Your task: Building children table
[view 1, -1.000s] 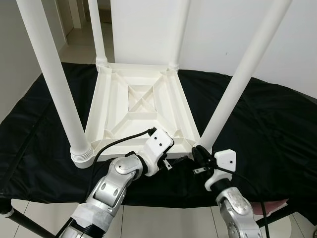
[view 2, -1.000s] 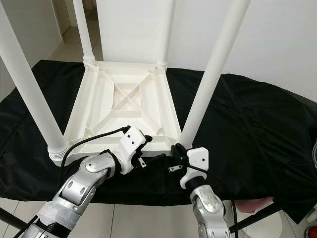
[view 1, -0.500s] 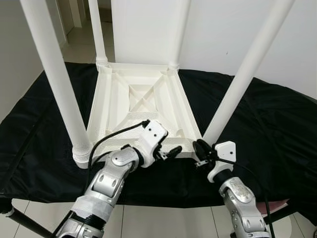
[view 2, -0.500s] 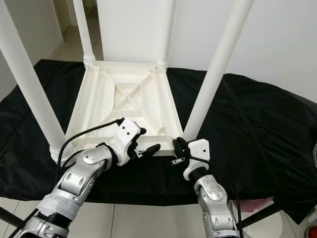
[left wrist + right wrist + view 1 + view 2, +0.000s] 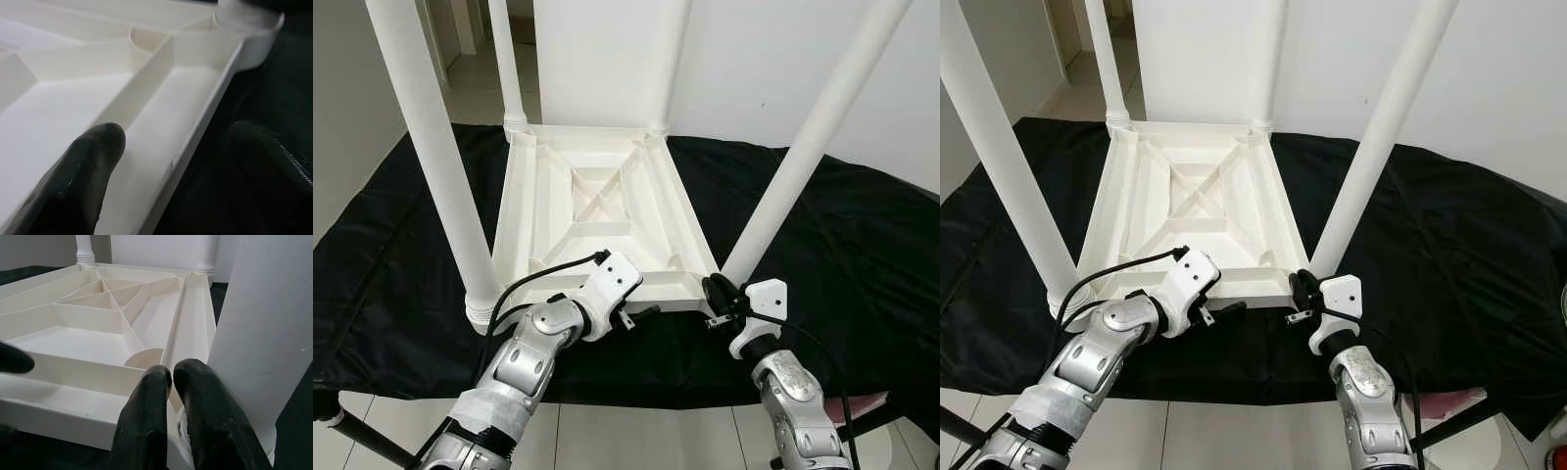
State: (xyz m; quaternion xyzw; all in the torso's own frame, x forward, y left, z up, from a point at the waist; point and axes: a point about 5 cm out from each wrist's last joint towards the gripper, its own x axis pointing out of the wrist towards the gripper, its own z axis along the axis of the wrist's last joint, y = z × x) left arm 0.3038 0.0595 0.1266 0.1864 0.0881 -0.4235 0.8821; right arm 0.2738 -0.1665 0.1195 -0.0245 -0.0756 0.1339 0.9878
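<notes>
White plastic children's table (image 5: 597,211): upside down on black cloth (image 5: 862,245), four legs pointing up. Left gripper (image 5: 641,313): at the near rim, fingers spread, one inside the edge and one outside it. Right gripper (image 5: 715,294): at the base of the near right leg (image 5: 793,171), fingers closed, holding the table's rim at the corner.

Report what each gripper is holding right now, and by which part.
The left gripper straddles the near rim of the upturned white table, one finger inside and one outside; whether it pinches cannot be told. The right gripper, fingers closed, holds the table's rim at the corner, beside the near right leg.
</notes>
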